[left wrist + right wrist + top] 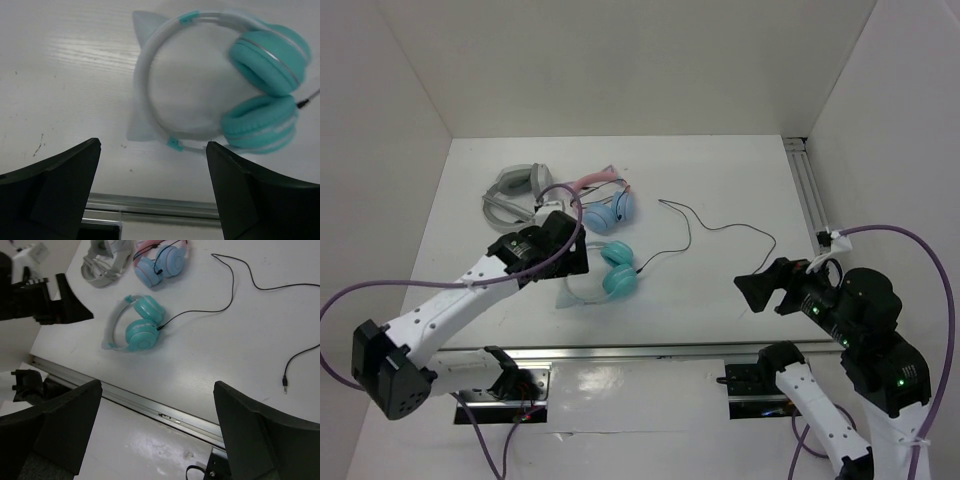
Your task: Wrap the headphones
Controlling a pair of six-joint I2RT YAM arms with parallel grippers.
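Observation:
The teal headphones (618, 268) lie flat on the white table, their pale cat-ear headband (572, 294) pointing left. Their thin black cable (688, 232) runs right from the cups and ends in a loose plug (285, 383). My left gripper (570, 256) is open and empty, hovering just left of and above the headband. In the left wrist view the headphones (260, 90) lie beyond the left gripper (152, 146). My right gripper (756, 290) is open and empty, raised over the table's near right part. In the right wrist view the headphones (137, 326) lie far ahead of it (157, 390).
Grey-white headphones (515, 195) and pink-band blue-cup headphones (610, 205) lie behind the teal pair. An aluminium rail (650, 350) runs along the table's near edge, another (810, 190) along the right side. White walls enclose the table.

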